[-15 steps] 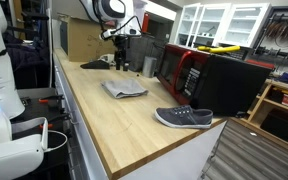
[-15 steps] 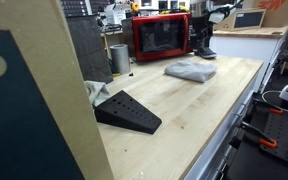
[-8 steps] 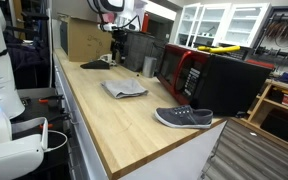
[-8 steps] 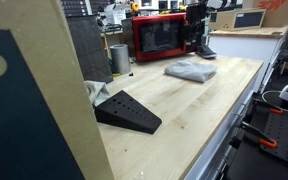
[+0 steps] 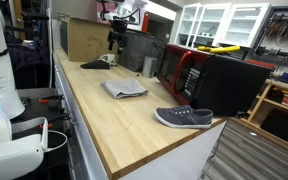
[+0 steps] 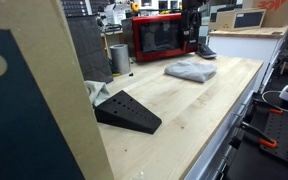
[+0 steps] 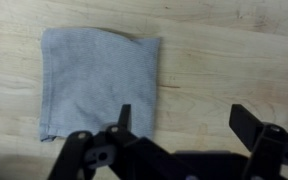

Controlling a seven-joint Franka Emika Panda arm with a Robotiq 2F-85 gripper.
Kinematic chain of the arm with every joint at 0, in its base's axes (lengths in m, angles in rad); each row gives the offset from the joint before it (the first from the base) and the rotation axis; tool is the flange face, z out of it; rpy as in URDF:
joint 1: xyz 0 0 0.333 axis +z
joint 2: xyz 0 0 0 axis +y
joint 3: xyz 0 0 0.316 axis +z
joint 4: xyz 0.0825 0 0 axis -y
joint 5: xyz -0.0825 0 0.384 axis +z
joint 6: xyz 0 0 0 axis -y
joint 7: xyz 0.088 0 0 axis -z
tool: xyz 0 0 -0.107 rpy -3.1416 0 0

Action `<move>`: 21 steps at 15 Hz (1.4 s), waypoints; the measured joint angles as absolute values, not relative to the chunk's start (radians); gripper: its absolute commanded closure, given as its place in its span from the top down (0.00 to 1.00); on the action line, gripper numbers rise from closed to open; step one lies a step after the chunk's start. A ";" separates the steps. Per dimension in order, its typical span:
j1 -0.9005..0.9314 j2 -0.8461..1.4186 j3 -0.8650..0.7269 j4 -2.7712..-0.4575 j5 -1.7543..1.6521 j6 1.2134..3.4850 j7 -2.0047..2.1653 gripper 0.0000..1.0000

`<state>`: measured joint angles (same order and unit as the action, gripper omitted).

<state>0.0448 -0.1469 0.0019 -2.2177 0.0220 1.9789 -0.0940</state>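
A folded grey cloth (image 7: 99,85) lies flat on the wooden worktop (image 7: 224,60); both exterior views also show the cloth (image 5: 123,89) (image 6: 190,71). My gripper (image 7: 184,120) hangs high above the bench, open, with nothing between its fingers. In the wrist view its left finger (image 7: 123,117) overlaps the cloth's bottom edge, while the right finger (image 7: 248,122) is over bare wood. In the exterior views the gripper (image 5: 113,38) (image 6: 191,22) hovers well above the middle of the bench.
A grey shoe (image 5: 183,118) (image 6: 206,51) lies near one end of the bench. A red microwave (image 5: 189,72) (image 6: 161,36) stands along the back, with a metal cup (image 6: 119,57) beside it. A black wedge (image 6: 127,111) (image 5: 94,63) sits at the other end.
The arm has risen and drawn back along the bench away from the shoe end. The gripper stays open. Cloth, shoe and wedge have not moved.
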 measured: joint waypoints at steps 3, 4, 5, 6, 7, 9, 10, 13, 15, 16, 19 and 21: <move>0.049 -0.160 0.008 -2.187 0.022 1.944 -0.095 1.00; 0.050 -0.164 0.010 -2.179 0.022 1.934 -0.095 1.00; 0.051 -0.168 0.011 -2.172 0.022 1.927 -0.095 1.00; 0.051 -0.171 0.013 -2.165 0.022 1.921 -0.095 1.00; 0.053 -0.173 0.015 -2.160 0.022 1.915 -0.096 1.00; 0.059 -0.177 0.017 -2.152 0.022 1.905 -0.096 1.00; 0.062 -0.178 0.017 -2.149 0.022 1.902 -0.096 1.00; 0.069 -0.179 0.022 -2.136 0.022 1.893 -0.096 1.00; 0.075 -0.182 0.024 -2.128 0.022 1.888 -0.096 1.00; 0.076 -0.184 0.027 -2.123 0.022 1.886 -0.096 1.00; 0.076 -0.186 0.031 -2.111 0.023 1.874 -0.096 1.00; 0.075 -0.184 0.031 -2.112 0.023 1.874 -0.096 1.00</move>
